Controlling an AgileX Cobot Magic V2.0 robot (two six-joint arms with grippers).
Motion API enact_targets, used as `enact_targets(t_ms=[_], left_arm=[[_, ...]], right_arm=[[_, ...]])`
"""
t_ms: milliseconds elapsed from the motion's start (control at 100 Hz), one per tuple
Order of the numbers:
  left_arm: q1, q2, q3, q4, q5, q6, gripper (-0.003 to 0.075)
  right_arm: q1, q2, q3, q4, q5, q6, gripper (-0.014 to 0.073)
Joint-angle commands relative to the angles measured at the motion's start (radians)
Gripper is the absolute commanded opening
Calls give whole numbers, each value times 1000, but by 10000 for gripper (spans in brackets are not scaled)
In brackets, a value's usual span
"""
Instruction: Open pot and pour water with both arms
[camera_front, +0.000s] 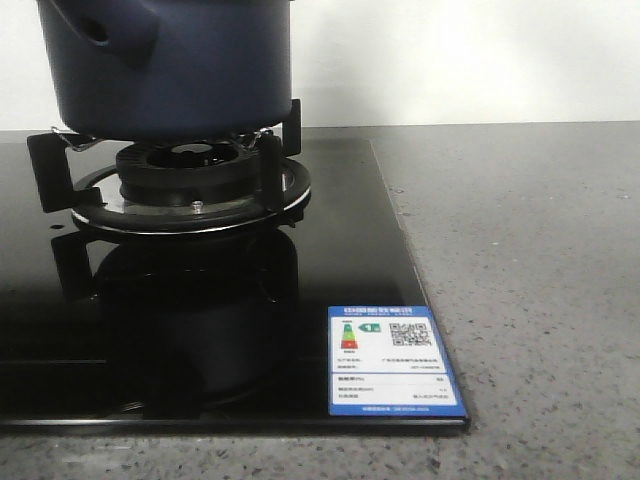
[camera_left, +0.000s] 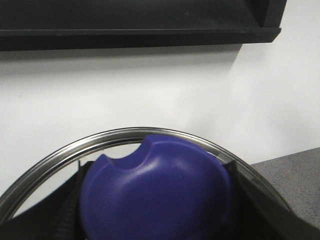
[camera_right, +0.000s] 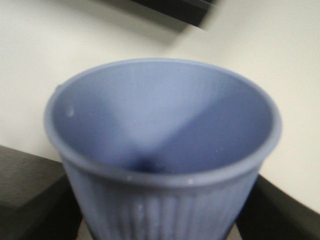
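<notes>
The pot (camera_front: 170, 65) stands on the burner (camera_front: 185, 180) of a black glass hob (camera_front: 300, 270), near the far left corner of the grey counter (camera_front: 530, 280); its handle (camera_front: 100, 35) with the round hole points to the left front. The top of the pot is cut off by the picture, so I cannot tell if it is covered. A blue and white label (camera_front: 392, 362) is stuck at the near right corner of the hob. In the left wrist view, the left gripper (camera_left: 155, 200) is closed on the blue knob (camera_left: 160, 195) of a lid (camera_left: 125, 136) with a metal rim. In the right wrist view, the right gripper (camera_right: 160, 220) is closed around a pale blue ribbed cup (camera_right: 165, 150), which looks upright with its mouth open to the camera. Whether water is inside it, I cannot tell.
</notes>
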Motion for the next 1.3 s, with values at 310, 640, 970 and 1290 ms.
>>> enact_targets(t_ms=[310, 640, 970, 1290], left_arm=[[-12, -30, -37, -30, -104, -5, 326], [-12, -30, -37, -30, -104, -5, 326], [-12, -30, -37, -30, -104, -5, 326], [-12, -30, -37, -30, -104, -5, 326]], right_arm=[[-356, -301, 542, -555, -238, 802, 384], [-393, -184, 548, -555, -250, 832, 383], [-391, -90, 437, -555, -364, 841, 383], [-391, 27, 396, -555, -364, 839, 381]])
